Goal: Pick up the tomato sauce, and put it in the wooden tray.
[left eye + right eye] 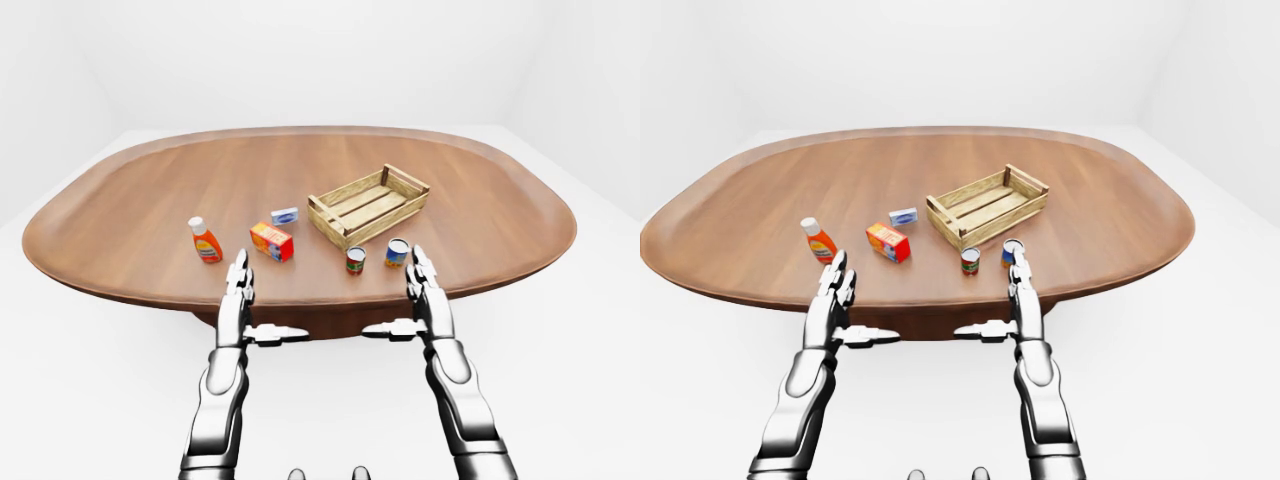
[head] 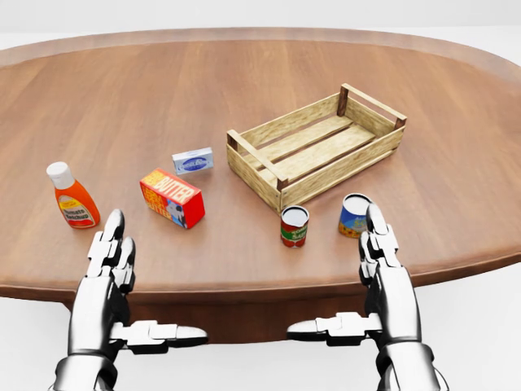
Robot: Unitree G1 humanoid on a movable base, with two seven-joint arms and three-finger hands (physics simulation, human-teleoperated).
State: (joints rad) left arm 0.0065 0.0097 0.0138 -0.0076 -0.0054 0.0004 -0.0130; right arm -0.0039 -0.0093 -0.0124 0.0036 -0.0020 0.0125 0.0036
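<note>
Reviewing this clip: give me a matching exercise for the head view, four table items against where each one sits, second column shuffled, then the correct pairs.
Items:
1. orange bottle
2. red box
3. red can
4. blue can

Places:
A. just left of the blue can
B. far left, above the left hand
C. touching the right hand fingertips in the picture
D. below the small blue-white box

Pairs: 1-B, 2-D, 3-A, 4-C

left arm: I've got it stretched straight ahead, coming up from the bottom left of the head view
left hand [image 2: 110, 281]: flat and open, fingers [image 2: 112, 236] pointing up-view, thumb stuck out sideways toward the other hand, holding nothing
right arm: same deal, mirrored
right hand [image 2: 383, 277]: open too, fingers [image 2: 378, 232] straight, thumb pointing inward, nothing between them
</note>
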